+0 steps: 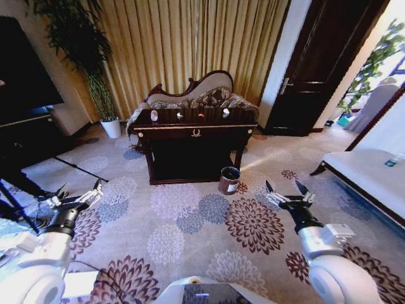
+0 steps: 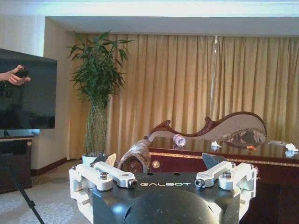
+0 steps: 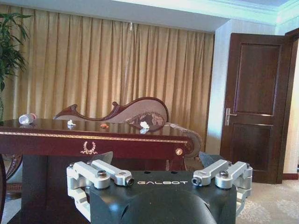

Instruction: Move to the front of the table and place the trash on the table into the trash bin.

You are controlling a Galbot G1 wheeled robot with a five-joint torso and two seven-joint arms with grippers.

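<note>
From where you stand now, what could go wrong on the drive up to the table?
1. The bin stands on the carpet by the table's front right leg, on the right arm's side; driving straight in could knock it over.
2. The bottle lies on its side at the table's left end; a bump to the table might roll it off.
3. Both grippers, left and right, are open and held forward, so they would likely meet the table edge first.

Table (image 1: 190, 130): dark glossy wood, gold trim along the front edge, gold wreath ornament at centre front. Laid on top: a clear bottle (image 1: 154, 116) near the left end, a white scrap (image 1: 180, 115), an orange scrap (image 1: 200, 114), and another white scrap (image 1: 226, 113) towards the right end.
</note>
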